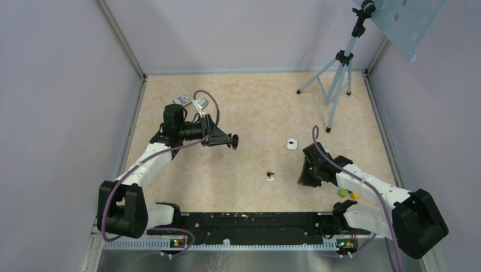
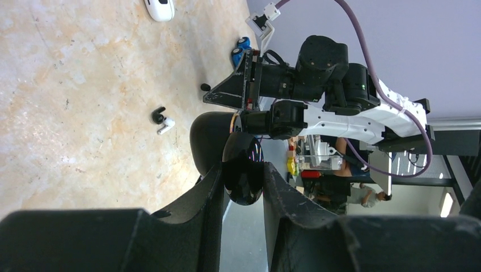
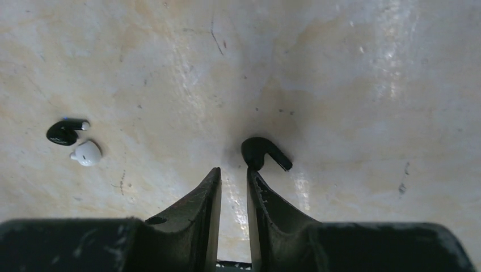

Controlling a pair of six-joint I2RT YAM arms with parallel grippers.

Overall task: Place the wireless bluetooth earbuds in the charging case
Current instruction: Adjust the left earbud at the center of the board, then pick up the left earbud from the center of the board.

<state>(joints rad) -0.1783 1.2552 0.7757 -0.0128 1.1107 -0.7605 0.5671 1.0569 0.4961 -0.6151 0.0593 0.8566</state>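
The left gripper (image 2: 243,166) is clamped on a glossy black charging case (image 2: 244,182), whose rounded body fills the gap between the two fingers and sticks out past their tips. The right gripper (image 3: 233,170) points down at the table (image 3: 351,68) with its fingers drawn close, only a narrow slit between them and nothing in it. A lone black earbud (image 3: 259,152) lies on the table right at the tip of that gripper's right-hand finger (image 3: 256,187), just outside the slit; whether the two touch cannot be told. Off to the left of the right gripper in its wrist view, well apart from the fingers, a second black earbud (image 3: 64,131) and a white earbud (image 3: 86,153) lie just beside each other. In the top view a white charging case (image 1: 292,144) sits on the table beyond the right gripper, between the two grippers and nearer the right one.
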